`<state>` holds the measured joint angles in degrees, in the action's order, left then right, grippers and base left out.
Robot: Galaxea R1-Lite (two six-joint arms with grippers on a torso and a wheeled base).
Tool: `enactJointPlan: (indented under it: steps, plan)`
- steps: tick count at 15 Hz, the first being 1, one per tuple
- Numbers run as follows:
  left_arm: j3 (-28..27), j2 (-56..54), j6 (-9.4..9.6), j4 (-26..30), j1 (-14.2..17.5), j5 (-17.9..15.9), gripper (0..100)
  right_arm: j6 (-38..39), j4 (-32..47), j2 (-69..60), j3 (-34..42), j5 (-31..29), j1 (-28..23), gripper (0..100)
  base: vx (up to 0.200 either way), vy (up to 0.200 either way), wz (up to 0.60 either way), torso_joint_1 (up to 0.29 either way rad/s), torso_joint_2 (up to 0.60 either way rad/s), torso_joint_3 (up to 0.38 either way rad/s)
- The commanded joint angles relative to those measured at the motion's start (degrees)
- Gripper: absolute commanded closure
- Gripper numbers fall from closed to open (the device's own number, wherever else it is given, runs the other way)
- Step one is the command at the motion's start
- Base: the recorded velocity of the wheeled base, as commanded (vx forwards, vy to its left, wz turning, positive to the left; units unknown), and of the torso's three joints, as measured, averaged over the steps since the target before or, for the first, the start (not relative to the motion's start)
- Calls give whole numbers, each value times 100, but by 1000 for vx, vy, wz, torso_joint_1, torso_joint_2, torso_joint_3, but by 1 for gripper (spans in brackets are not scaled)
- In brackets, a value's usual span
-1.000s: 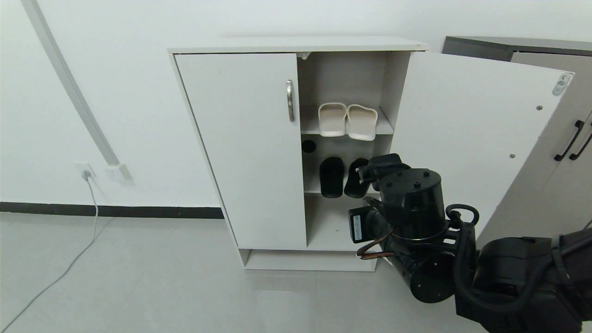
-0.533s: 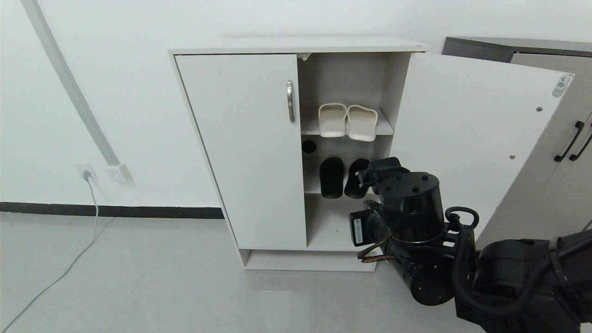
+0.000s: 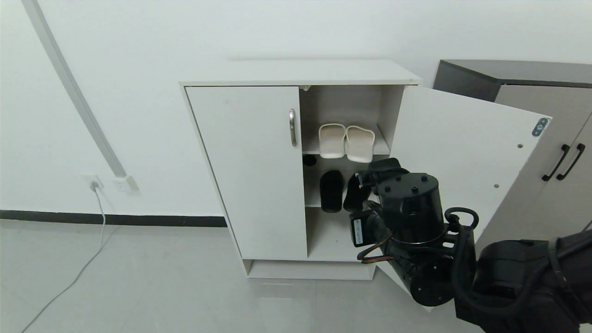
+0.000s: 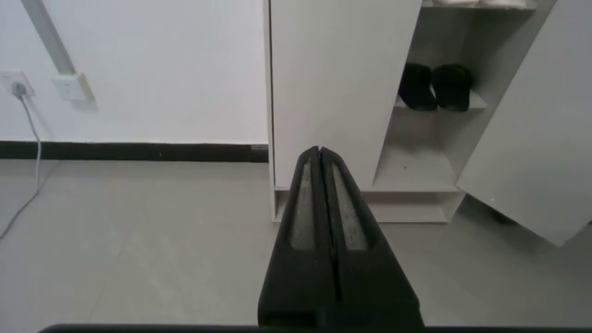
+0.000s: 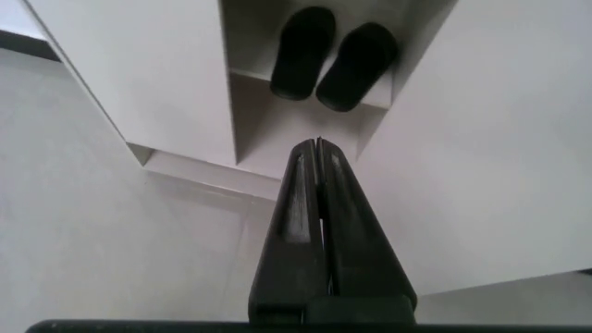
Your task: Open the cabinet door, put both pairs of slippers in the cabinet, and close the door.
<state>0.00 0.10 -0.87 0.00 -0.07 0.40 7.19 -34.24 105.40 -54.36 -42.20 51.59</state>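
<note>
The white cabinet [image 3: 249, 162] stands against the wall with its left door shut and its right door [image 3: 462, 157] swung wide open. A white pair of slippers [image 3: 346, 141] lies on the upper shelf. A black pair of slippers [image 3: 331, 190] lies on the middle shelf, also seen from the wrists [image 5: 333, 63] [image 4: 435, 85]. My right gripper [image 5: 319, 148] is shut and empty, just in front of the open compartment and below the black pair. My left gripper [image 4: 319, 155] is shut and empty, low over the floor, facing the cabinet from farther back.
A grey cabinet [image 3: 545, 138] with black handles stands right behind the open door. A wall socket with a cable [image 3: 95, 186] sits at the left. Tiled floor [image 3: 138, 286] spreads in front of the cabinet. The shut door carries a metal handle [image 3: 292, 127].
The whole head picture has shifted: the cabinet now shows lower and slightly smaller, so the camera moved. Both pairs of slippers stay on their shelves. The right arm keeps about the same pose.
</note>
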Motion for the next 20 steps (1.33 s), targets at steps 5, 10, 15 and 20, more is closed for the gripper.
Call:
enactJointPlan:
  steps: [5, 10, 15, 20]
  plan:
    - [0, 8, -1, 0, -1, 4, 100, 1, -3, 16, 4, 2, 9, 100, 0, 0, 0, 133, -467, -340]
    - [0, 8, -1, -9, -1, -5, 100, 1, -3, -2, 31, -7, 9, 100, 0, 0, 0, 167, -483, -319]
    - [0, -1, -10, -9, -1, 4, 100, 1, -3, 16, 39, 2, 9, 100, 0, 0, 0, 197, -507, -312]
    - [0, -1, -10, -9, -1, 4, 100, 1, -3, 24, 39, -7, 9, 100, 0, 0, 0, 229, -542, -312]
